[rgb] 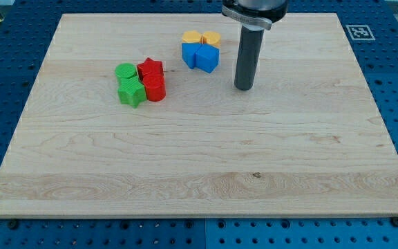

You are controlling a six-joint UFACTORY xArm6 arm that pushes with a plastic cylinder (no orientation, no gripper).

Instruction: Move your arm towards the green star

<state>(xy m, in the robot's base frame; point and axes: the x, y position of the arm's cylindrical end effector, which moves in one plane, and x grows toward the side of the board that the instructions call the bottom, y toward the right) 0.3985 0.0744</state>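
Green star [131, 92] sits at the lower-left of the red/green cluster, touching the red cylinder [155, 89]. My tip [244, 88] is well to its right, clear of all blocks; no pincer fitted. Approach step: next, slide left toward the star.

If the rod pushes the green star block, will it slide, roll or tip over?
The green star-shaped block looks low and flat-based, so it would probably slide, not roll or tip. It touches the green round block and red blocks, so these may move too. My tip is away at the view's right.
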